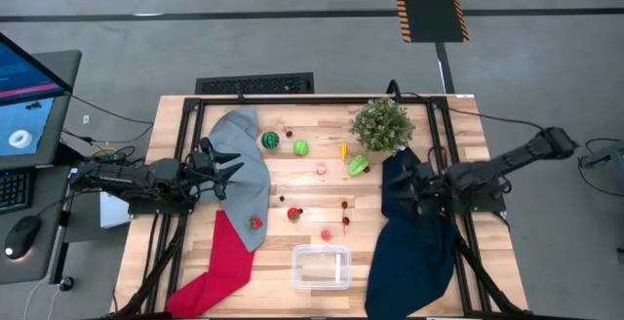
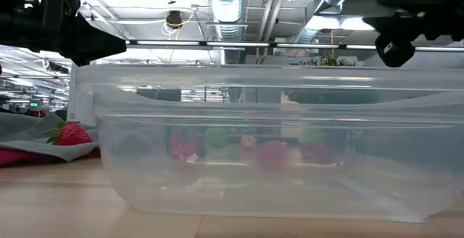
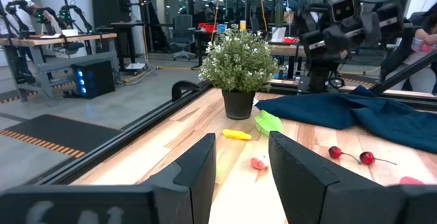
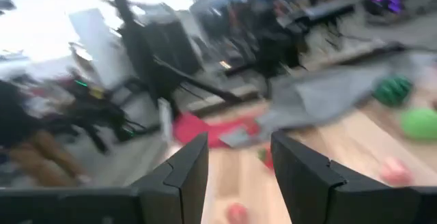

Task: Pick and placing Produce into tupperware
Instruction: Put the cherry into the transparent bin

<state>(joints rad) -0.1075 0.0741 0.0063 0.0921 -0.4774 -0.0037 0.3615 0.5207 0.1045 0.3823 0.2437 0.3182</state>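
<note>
The toy produce lies scattered on the wooden table: a dark striped melon ball (image 1: 270, 140), a green ball (image 1: 301, 147), a yellow piece (image 1: 343, 150), a light green piece (image 1: 358, 165), pink pieces (image 1: 321, 169), cherries (image 1: 345, 205) and a strawberry (image 1: 255, 222) resting on the grey cloth. The clear tupperware (image 1: 321, 265) stands near the front edge and fills the low view (image 2: 268, 158). My left gripper (image 1: 229, 169) hovers open over the grey cloth at the left, pointing level (image 3: 242, 176). My right gripper (image 1: 402, 179) hovers open over the navy cloth at the right (image 4: 239, 176).
A grey cloth (image 1: 244, 179) and a red cloth (image 1: 219, 266) lie on the left, a navy cloth (image 1: 414, 232) on the right. A bushy potted plant (image 1: 381, 125) stands at the back right. Black frame rails run along the table's sides.
</note>
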